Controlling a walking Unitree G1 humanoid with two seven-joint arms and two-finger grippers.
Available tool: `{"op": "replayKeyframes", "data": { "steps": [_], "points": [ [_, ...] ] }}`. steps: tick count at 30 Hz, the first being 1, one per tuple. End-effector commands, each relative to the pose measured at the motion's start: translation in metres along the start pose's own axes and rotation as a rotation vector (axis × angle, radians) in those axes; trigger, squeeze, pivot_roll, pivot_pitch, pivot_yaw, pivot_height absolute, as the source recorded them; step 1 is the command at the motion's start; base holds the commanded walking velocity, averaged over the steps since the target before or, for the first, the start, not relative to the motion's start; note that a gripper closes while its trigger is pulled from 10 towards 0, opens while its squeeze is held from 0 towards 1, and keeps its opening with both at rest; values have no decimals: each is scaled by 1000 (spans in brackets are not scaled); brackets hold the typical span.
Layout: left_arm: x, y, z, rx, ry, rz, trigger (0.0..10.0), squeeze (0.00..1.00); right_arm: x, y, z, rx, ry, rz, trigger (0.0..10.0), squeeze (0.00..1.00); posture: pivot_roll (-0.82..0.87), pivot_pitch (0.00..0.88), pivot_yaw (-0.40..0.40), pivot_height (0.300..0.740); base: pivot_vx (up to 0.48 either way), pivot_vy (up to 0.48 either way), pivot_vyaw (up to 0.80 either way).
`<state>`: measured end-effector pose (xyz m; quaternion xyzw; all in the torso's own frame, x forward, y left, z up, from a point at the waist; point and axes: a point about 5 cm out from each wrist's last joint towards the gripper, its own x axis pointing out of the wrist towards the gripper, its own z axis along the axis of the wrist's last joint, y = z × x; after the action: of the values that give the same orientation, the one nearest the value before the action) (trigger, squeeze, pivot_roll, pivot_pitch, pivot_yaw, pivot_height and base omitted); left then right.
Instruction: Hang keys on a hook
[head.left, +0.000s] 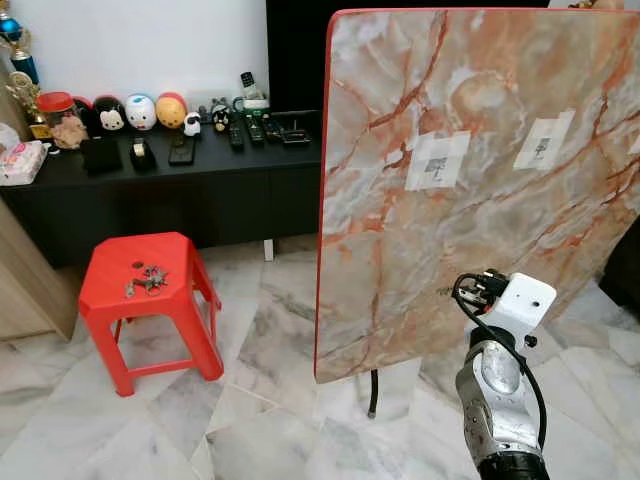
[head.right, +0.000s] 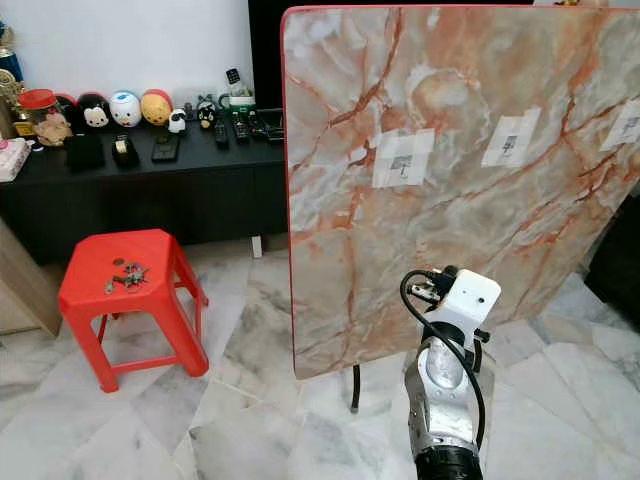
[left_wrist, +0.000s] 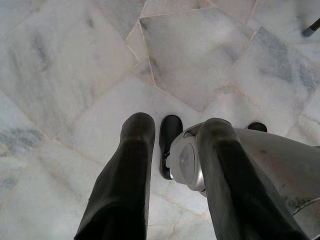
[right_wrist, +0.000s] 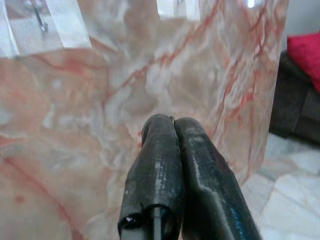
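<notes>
None of the task is done: keys (head.left: 150, 279) are left on the red stool (head.left: 110, 270); the right pincer (right_wrist: 172, 122) is pressed together empty, the left pincer (left_wrist: 172, 140) held apart.

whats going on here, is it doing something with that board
The keys lie untouched on the red stool. The right gripper, fingers shut and holding nothing, is raised in front of the upright marble-patterned board, where hooks sit on taped patches. The left gripper hangs open over the floor.
</notes>
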<state>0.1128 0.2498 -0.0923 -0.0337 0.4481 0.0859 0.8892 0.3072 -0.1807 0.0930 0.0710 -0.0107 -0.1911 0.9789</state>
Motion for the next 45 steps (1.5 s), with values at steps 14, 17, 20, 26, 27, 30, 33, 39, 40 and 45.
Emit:
{"op": "replayKeyframes", "data": {
  "steps": [14,17,20,26,27,30,33,39,40,45],
  "points": [
    [-1,-5,-6,-63,16,-23,10000,0,18,9,17,-103,-75,-9,10000,0,61,0,-85,740,0,0,0],
    [0,-8,-7,-66,18,-29,10000,0,19,7,18,-114,-77,-15,10000,0,59,0,-85,740,0,0,0],
    [0,-11,-6,-66,18,-36,10000,0,21,6,18,-117,-78,-24,10000,0,59,0,-87,740,0,0,0],
    [1,-13,-6,-74,18,-41,10000,0,22,6,17,-124,-73,-27,10000,0,60,0,-91,740,0,0,0],
    [1,-13,-6,-75,18,-41,10000,0,22,6,17,-125,-72,-26,10000,0,60,0,-91,740,0,0,0],
    [1,-13,-7,-78,19,-42,10000,0,23,6,17,-122,-73,-21,10000,0,61,0,-91,740,160,0,0],
    [0,-13,-8,-78,24,-41,10000,0,22,10,15,-121,-69,-7,10000,0,63,0,-93,740,245,0,0],
    [-1,-10,-10,-81,27,-37,10000,0,18,20,14,-130,-76,54,10000,0,64,0,-94,740,261,0,0],
    [-1,-10,-10,-82,27,-36,10000,0,17,22,14,-130,-82,63,10000,0,64,0,-95,740,270,0,0],
    [-2,-7,-12,-81,29,-35,10000,0,15,24,14,-134,-86,71,10000,0,64,0,-95,740,275,0,0]
  ]
}}
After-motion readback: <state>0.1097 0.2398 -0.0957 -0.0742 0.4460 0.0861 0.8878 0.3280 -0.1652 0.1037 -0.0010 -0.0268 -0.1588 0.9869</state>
